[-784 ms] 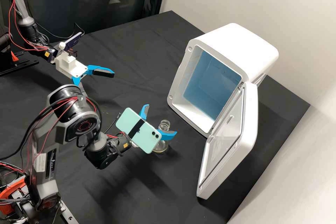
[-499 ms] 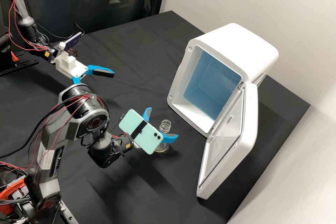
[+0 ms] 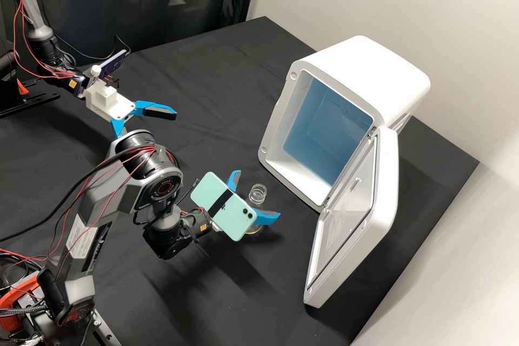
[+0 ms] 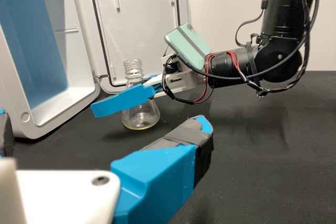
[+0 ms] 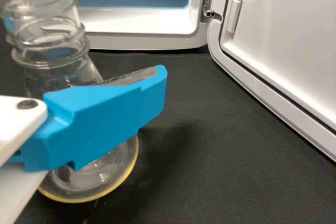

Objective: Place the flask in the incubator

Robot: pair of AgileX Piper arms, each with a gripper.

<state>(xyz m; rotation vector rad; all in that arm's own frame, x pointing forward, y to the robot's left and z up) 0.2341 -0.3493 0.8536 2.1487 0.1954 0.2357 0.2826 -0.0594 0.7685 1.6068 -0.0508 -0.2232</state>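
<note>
High view: the task is barely started. The flask (image 3: 258,192) stands on the bench (image 3: 216,81) just toward 6 o'clock of centre, not lifted. The right gripper (image 3: 256,198) has its fingers spread either side of the cone, not closed on it. Grasp, lift and carry all remain. The incubator (image 3: 367,70), at 2 o'clock from the flask, is a rounded white plastic box with a smooth blue lining. Its door (image 3: 357,211) hangs wide open, so that step looks done. The left gripper (image 3: 145,121), at 10 o'clock from the flask, is open and holds nothing.

Left wrist view: the flask (image 4: 140,119) is clear glass, conical, with a ribbed neck and a yellowish base. The bench cover is matte black cloth.

Right wrist view: a hard, blocky blue finger (image 5: 100,114) crosses in front of the flask's (image 5: 47,30) cone, and I cannot tell whether it touches.
</note>
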